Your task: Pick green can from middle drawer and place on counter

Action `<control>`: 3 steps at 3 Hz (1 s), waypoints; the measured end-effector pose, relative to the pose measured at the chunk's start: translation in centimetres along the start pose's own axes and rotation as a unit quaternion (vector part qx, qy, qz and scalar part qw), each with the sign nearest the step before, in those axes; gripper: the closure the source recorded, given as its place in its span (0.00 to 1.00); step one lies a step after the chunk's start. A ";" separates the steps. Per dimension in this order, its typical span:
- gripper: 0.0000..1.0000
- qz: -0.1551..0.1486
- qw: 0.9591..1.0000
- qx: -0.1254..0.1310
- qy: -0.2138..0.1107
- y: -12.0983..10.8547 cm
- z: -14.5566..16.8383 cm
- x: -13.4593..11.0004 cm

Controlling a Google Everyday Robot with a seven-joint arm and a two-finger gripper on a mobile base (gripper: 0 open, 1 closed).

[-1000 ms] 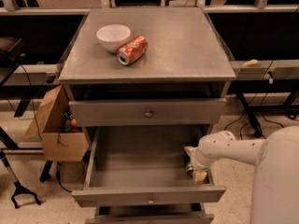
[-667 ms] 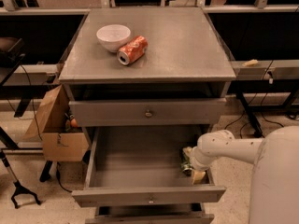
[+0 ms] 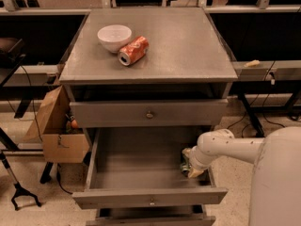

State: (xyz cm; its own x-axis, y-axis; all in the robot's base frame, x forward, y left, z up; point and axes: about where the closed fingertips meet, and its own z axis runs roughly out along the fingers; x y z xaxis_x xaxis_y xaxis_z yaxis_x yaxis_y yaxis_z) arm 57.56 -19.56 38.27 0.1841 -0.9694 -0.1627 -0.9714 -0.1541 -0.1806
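Note:
The middle drawer (image 3: pixel 141 197) is pulled open below the counter (image 3: pixel 183 46). My gripper (image 3: pixel 188 165) reaches down into the drawer's right front corner on a white arm. A small greenish can, the green can (image 3: pixel 184 165), shows partly at the gripper's tip against the drawer's right wall. Most of it is hidden by the gripper.
A white bowl (image 3: pixel 114 36) and an orange-red soda can (image 3: pixel 133 50) on its side sit on the counter's back left. The top drawer (image 3: pixel 149 113) is shut. A cardboard box (image 3: pixel 59 126) and a black stand (image 3: pixel 19 192) are left of the cabinet.
My gripper has shifted a little to the left inside the drawer, staying at the green can. Nothing on the counter has moved.

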 end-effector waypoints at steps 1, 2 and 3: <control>0.17 0.000 1.000 0.000 0.000 -0.1 -0.8 -0.1; 0.00 0.000 1.000 0.000 0.000 -0.2 -1.2 -0.2; 0.00 0.003 1.000 0.011 -0.002 -1.1 -1.8 -0.3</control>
State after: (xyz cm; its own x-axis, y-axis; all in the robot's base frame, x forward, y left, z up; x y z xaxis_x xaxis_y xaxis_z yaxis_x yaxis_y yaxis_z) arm 58.28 -19.47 40.30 0.1788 -0.9696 -0.1672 -0.9690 -0.1440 -0.2009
